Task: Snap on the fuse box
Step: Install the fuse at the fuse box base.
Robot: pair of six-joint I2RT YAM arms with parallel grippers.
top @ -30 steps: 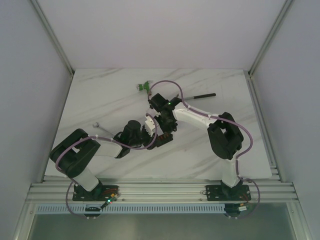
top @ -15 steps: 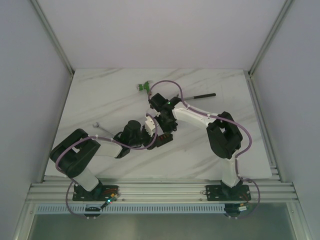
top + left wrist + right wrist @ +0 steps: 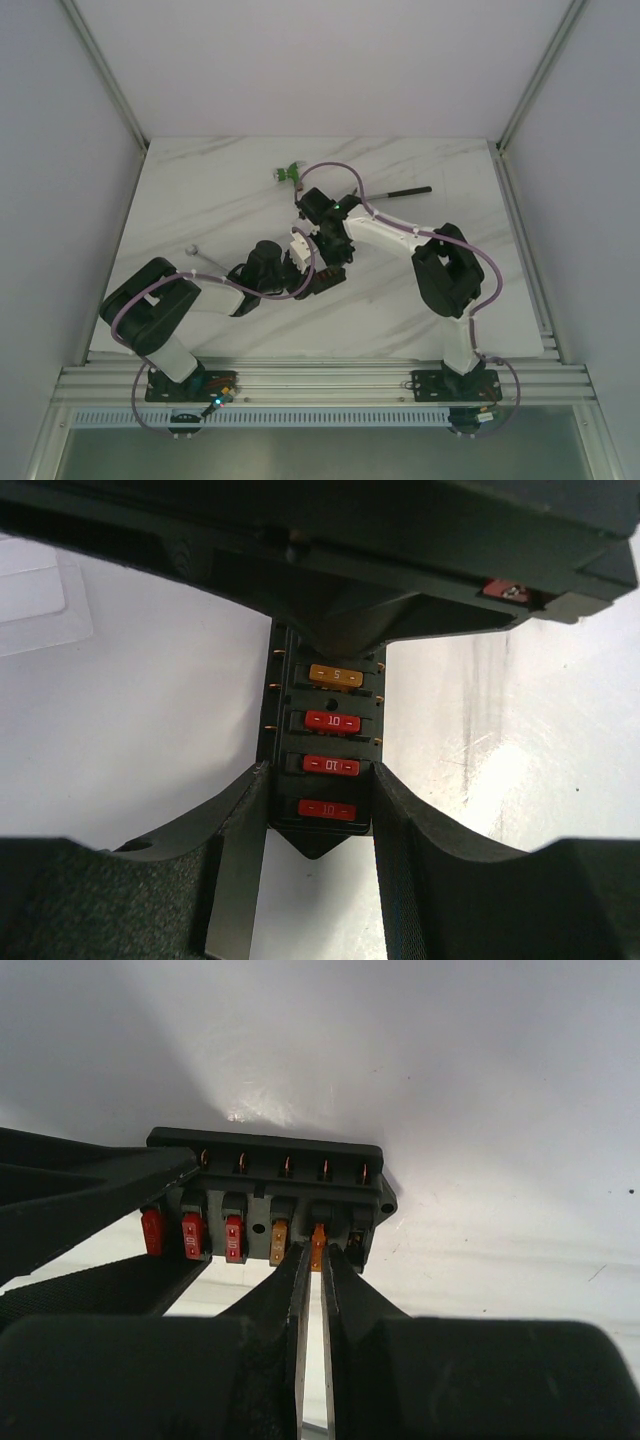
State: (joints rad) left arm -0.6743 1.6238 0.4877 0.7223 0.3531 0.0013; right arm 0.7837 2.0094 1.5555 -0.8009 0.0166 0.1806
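Fuse box (image 3: 322, 742) is at abt mid-table (image 3: 200, 200), clamped across its width by L gripper (image 3: 320, 785), w/ both fingers pressed vs its long walls. R gripper (image 3: 315, 1252) is at the box's row, tips nearly together, pinching an orange fuse (image 3: 318, 1232) that stands in a slot nr one end. Alongside: 3 red fuses marked 10 and 1 amber marked 5. Clear lid (image 3: 35, 595) lies on the table, apart from the box.

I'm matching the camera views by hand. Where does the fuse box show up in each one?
Top external: fuse box at centre, mostly hidden.
Left wrist: centre, running up the picture.
Right wrist: left of centre, right gripper pinching an orange fuse in it.
Shared landmark: left gripper clamping its sides.
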